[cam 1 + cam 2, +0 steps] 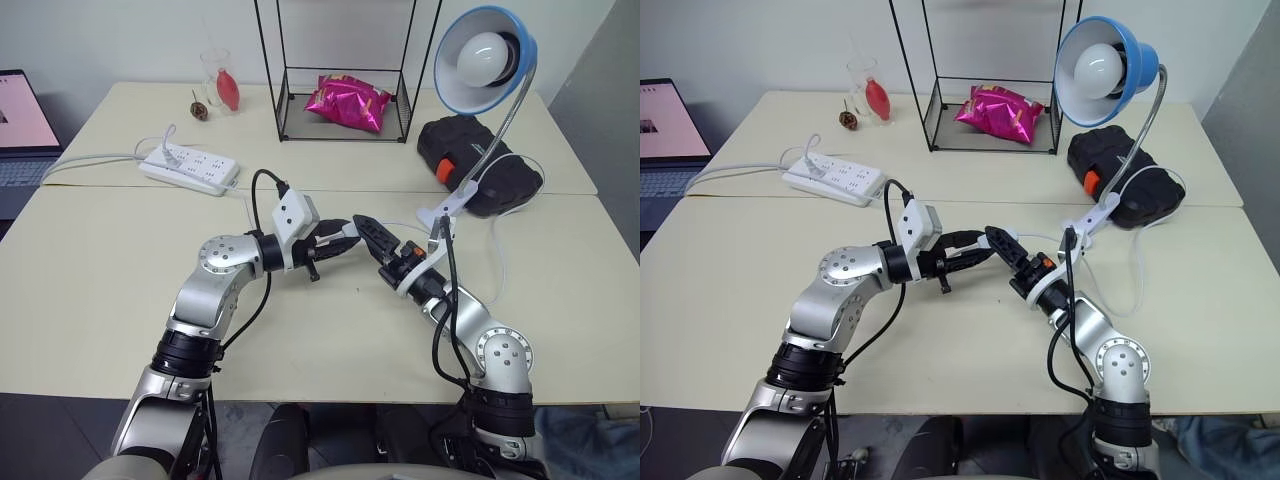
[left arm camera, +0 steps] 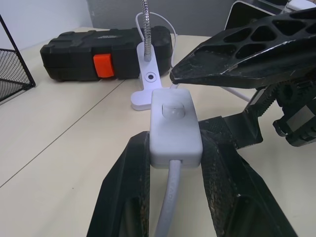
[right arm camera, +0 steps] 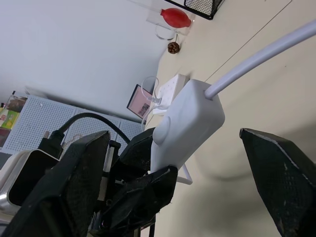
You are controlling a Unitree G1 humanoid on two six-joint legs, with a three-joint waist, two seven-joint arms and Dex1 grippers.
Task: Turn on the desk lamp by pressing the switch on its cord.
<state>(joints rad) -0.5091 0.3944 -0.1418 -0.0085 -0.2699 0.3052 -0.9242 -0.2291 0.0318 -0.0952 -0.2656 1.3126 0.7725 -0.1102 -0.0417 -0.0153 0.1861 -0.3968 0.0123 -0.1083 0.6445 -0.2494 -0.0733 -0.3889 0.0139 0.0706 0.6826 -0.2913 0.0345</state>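
Note:
The desk lamp [image 1: 485, 60] stands at the right on its white clip base [image 1: 445, 210], its blue shade turned toward me. Over the table's middle my left gripper [image 2: 173, 144] is shut on the switch [image 2: 175, 126], a small white box with the rocker button facing up. The cord [image 2: 168, 202] leaves both of its ends. My right gripper [image 3: 170, 136] is open and straddles the switch [image 3: 185, 123] from the opposite side. One of its black fingers [image 2: 237, 49] hangs just above the button, apart from it. Both grippers meet tip to tip in the head views [image 1: 352, 235].
A white power strip [image 1: 190, 168] lies at the back left. A black case with an orange latch [image 1: 480, 165] sits behind the lamp base. A wire rack [image 1: 345, 120] holds a pink bag; a glass [image 1: 222, 85] and a laptop [image 1: 20, 120] are further left.

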